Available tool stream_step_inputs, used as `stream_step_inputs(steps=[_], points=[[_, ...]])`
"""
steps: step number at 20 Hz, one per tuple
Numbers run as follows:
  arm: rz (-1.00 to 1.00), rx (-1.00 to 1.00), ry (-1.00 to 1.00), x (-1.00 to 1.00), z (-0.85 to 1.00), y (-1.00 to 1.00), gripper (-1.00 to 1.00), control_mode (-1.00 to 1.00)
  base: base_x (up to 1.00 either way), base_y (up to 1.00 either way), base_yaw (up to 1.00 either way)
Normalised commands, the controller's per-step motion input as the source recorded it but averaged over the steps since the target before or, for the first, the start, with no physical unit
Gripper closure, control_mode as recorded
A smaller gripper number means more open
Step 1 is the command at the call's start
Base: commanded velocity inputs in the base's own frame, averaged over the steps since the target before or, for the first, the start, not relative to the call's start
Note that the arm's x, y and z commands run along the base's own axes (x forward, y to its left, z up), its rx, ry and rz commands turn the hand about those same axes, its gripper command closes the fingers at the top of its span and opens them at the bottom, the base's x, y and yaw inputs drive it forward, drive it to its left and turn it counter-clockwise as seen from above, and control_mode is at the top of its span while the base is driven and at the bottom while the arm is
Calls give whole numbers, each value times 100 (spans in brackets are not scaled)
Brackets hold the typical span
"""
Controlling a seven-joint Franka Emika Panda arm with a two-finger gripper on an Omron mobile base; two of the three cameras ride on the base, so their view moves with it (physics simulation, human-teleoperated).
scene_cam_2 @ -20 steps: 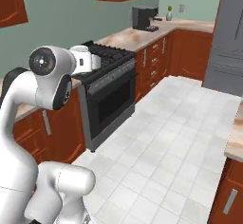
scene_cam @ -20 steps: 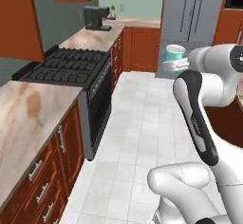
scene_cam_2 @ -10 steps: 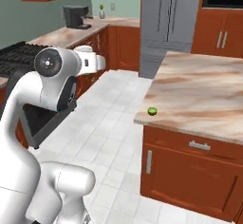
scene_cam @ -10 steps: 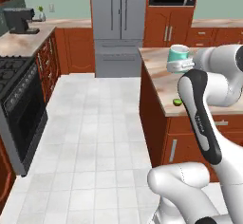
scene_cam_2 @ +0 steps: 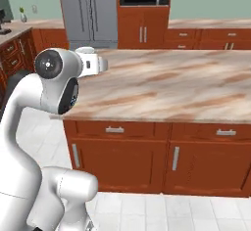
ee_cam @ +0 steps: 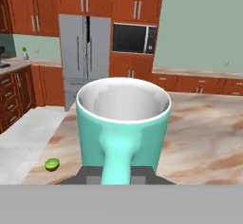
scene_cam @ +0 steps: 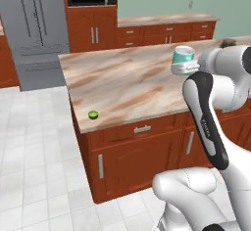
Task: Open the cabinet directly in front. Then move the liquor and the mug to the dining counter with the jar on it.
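Lime (scene_cam: 93, 114): small green fruit near the dining counter (scene_cam: 127, 85) left corner.
Mug (ee_cam: 122, 126): held above the counter; handle faces the hand camera, covering the fingertips.
Gripper (scene_cam: 182, 69): clamped on the mug.
Jar (scene_cam: 227, 43): partly hidden behind the arm.

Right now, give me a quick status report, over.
Hand shut on mug by its body. Mug upright, carried above dining counter. Lime near the counter's corner, off to the side.
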Motion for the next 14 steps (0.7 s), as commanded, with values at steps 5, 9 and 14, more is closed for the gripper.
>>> stream_step_inputs(steps=[5, 9, 14], points=[[0, 0, 0, 0, 0, 0, 100, 100, 55, -100, -30], [0, 0, 0, 0, 0, 0, 100, 100, 90, -100, -19], [0, 0, 0, 0, 0, 0, 100, 100, 96, -98, -8]])
